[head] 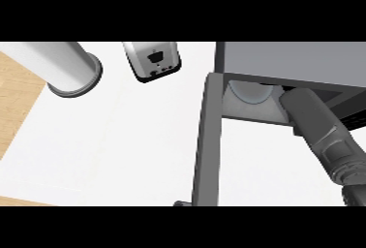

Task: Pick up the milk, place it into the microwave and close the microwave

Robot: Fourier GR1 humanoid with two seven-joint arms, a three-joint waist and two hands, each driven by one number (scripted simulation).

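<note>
The microwave (293, 60) stands at the upper right, seen from above, with its dark grey door (204, 145) swung open toward me. Inside, part of the round glass turntable (250, 94) shows on the pale floor. My right forearm (318, 128) comes up from the lower right and goes into the opening. The right hand is hidden under the microwave's top. No milk shows anywhere; whatever the hand holds is out of sight. My left hand does not appear.
A pale cylinder with a grey rim (68, 68) lies at the upper left. Beside it is a white appliance with a black panel (151, 60). The white counter (107, 145) has a wooden edge (14, 97) along the left.
</note>
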